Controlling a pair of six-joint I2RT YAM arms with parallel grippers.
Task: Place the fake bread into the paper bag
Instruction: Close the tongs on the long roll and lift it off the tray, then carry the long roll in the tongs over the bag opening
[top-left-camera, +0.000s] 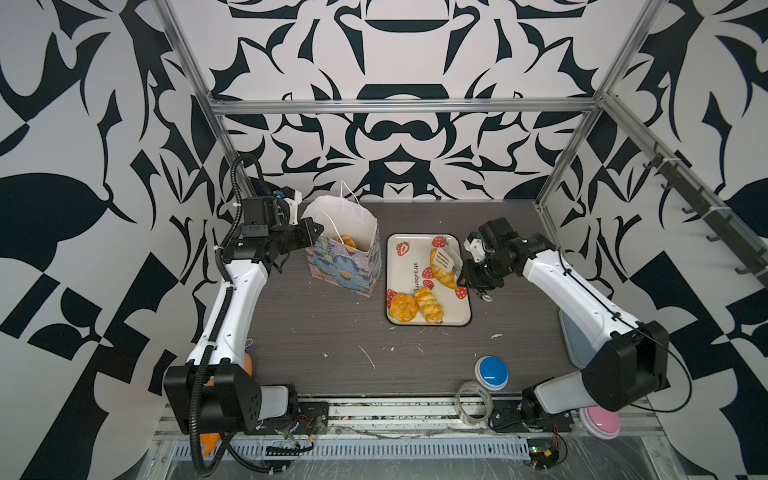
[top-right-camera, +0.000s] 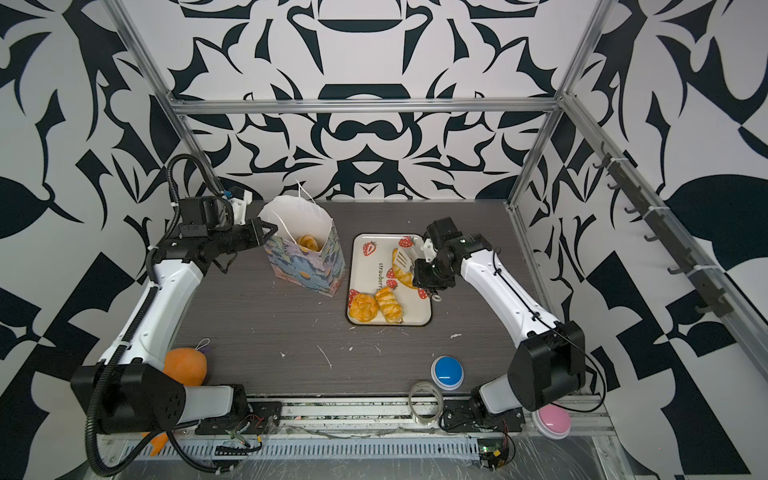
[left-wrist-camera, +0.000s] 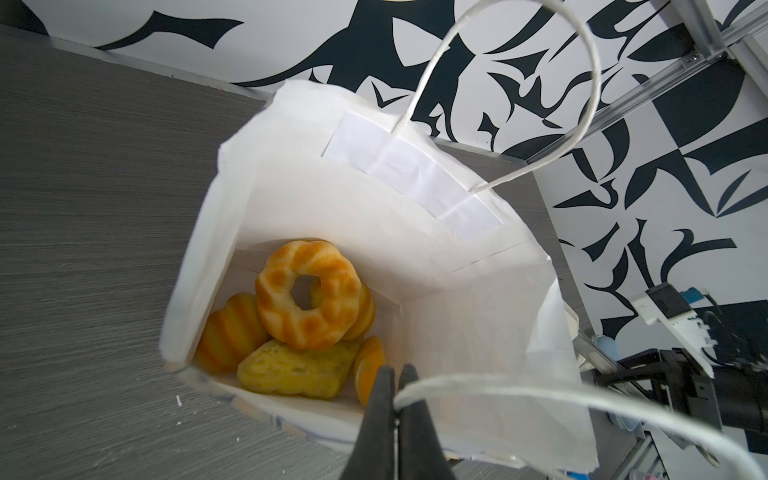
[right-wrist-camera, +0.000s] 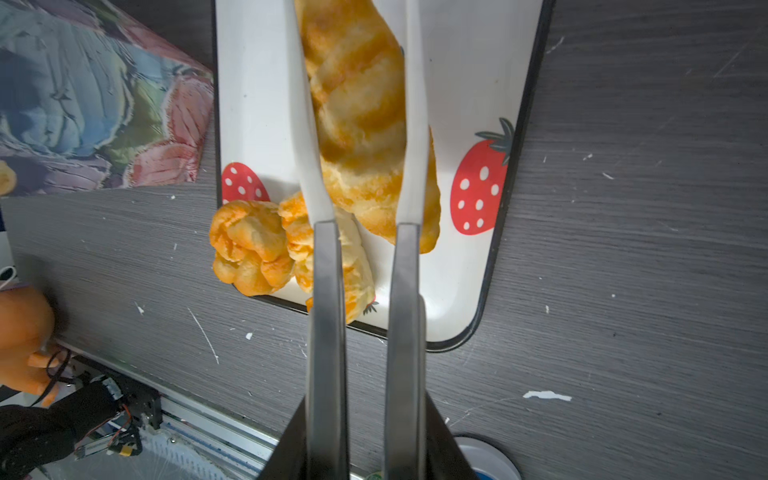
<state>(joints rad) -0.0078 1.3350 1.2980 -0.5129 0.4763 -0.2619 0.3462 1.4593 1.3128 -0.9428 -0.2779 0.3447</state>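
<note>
Floral-printed paper marks the paper bag (top-left-camera: 345, 266) (top-right-camera: 307, 266). In both top views it stands upright on the table (top-left-camera: 324, 332), at nine o'clock of the tray (top-left-camera: 415, 241). The left gripper (top-left-camera: 313, 235) sits at the bag's ten o'clock rim. Three pieces of fake bread (top-left-camera: 403, 307) show at the tray: two at its seven o'clock corner and a long pastry (top-left-camera: 441, 277) on its three o'clock side. White tongs (top-left-camera: 448, 258) lie over the long pastry, and the right gripper (top-left-camera: 471, 277) holds them.

In the left wrist view, the left gripper (left-wrist-camera: 397, 374) has its jaws pressed together on the bag's cord handle (left-wrist-camera: 498, 382). More fake bread lies in the bag's bottom, with a ring pastry (left-wrist-camera: 307, 295) on top.

In the right wrist view, the right gripper (right-wrist-camera: 365, 415) clamps the tongs' steel arms from outside. The white blades (right-wrist-camera: 309, 145) press either side of the long pastry (right-wrist-camera: 357, 124). It seems to be over the tray, but I cannot tell whether it is lifted.
</note>
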